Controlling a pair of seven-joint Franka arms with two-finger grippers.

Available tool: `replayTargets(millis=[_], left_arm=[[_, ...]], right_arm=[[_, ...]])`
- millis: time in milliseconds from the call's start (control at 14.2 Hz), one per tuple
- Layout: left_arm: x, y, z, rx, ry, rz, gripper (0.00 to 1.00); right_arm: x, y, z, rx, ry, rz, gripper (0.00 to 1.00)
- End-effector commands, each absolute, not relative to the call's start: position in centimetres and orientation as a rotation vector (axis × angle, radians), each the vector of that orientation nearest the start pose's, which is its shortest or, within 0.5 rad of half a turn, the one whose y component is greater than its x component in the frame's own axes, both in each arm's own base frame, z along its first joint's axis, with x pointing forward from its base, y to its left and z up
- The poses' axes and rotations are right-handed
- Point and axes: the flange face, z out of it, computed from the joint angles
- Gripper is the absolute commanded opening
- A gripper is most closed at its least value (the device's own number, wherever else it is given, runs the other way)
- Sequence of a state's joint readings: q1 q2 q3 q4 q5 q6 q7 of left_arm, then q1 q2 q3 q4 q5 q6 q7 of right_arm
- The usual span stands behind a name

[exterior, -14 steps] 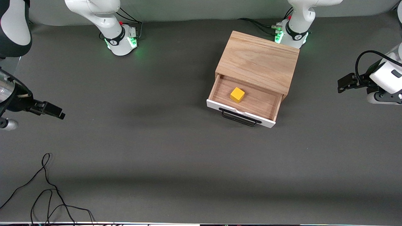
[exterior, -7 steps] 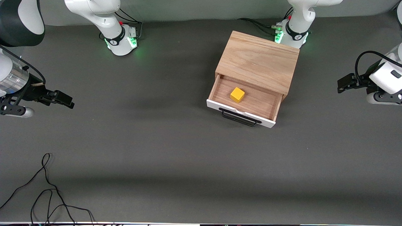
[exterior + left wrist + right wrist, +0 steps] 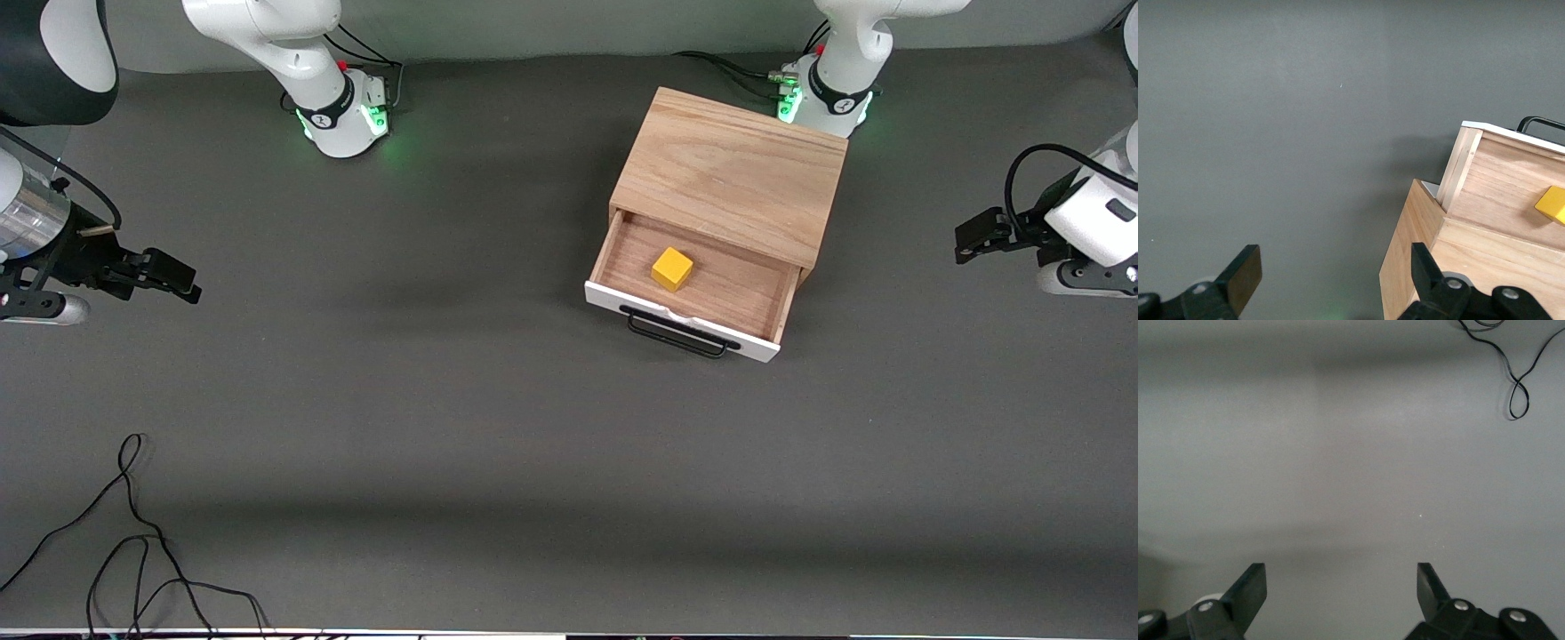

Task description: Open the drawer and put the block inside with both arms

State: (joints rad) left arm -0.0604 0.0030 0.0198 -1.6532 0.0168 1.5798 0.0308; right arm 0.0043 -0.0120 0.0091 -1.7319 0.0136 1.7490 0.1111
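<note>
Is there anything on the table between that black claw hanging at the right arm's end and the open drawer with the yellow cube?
Nothing: the front view shows only bare grey table between the open right gripper and the drawer holding the block.

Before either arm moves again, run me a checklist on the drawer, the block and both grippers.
1. Drawer pulled out of the cabinet: ok.
2. Block resting on the drawer floor: ok.
3. Handle free, nothing touching it: ok.
4. Right gripper open, empty, over bare table at the right arm's end: ok.
5. Left gripper open, empty, over the table's left-arm end, apart from the cabinet: ok.
6. Cable on the table lies well apart from the drawer: ok.
</note>
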Motion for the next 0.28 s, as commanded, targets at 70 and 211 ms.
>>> replayTargets(millis=[70,211], left_arm=[[54.99,-2.42,58.51,-3.125,0.133,0.130,1.00],[54.90,-2.49,58.55,-3.125,0.135,0.134,1.00]], right_arm=[[55.63,1.10,56.81,-3.141,0.101,-0.024,1.00],[55.59,1.08,56.66,-3.143,0.101,-0.010,1.00]])
